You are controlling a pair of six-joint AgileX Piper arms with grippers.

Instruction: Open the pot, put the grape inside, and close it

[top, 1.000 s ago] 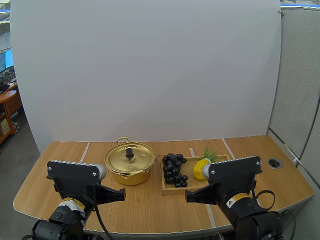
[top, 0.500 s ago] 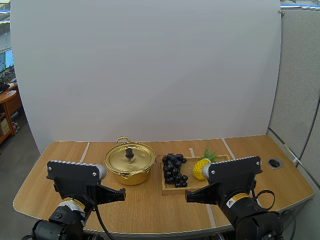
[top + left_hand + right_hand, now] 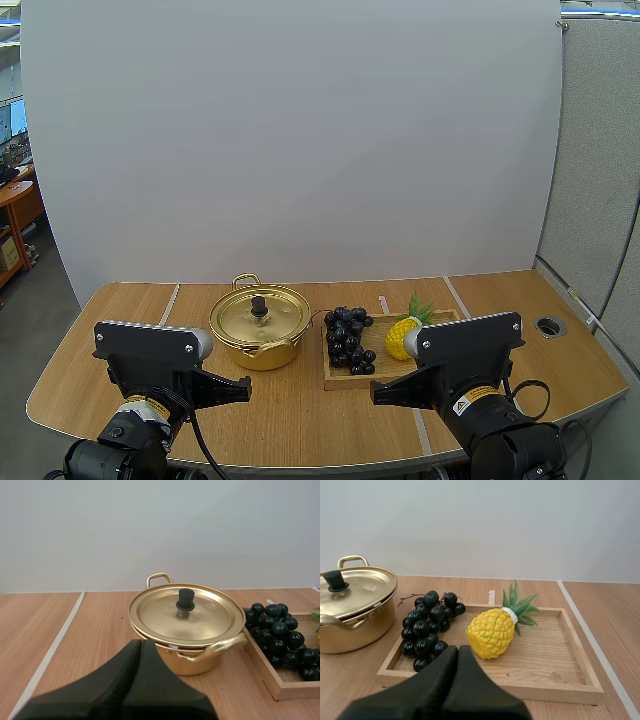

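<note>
A gold pot [image 3: 259, 328] with its lid [image 3: 186, 613] on and a black knob [image 3: 185, 600] stands on the table. A bunch of dark grapes [image 3: 348, 339] lies at the left end of a wooden tray [image 3: 440, 318], beside the pot. My left gripper [image 3: 139, 646] is shut on nothing, its fingers together as one wedge just short of the pot [image 3: 187, 656]. My right gripper [image 3: 458, 652] is also shut on nothing, near the tray's front rim [image 3: 490, 684], close to the grapes [image 3: 429, 625]. Both arms [image 3: 160, 372] sit at the table's near edge.
A yellow toy pineapple [image 3: 406, 333] lies on the tray right of the grapes, also seen as the pineapple [image 3: 496, 628] past my right gripper. A round grommet hole [image 3: 550, 326] sits at the table's far right. Pale tape lines [image 3: 169, 302] cross the wooden top.
</note>
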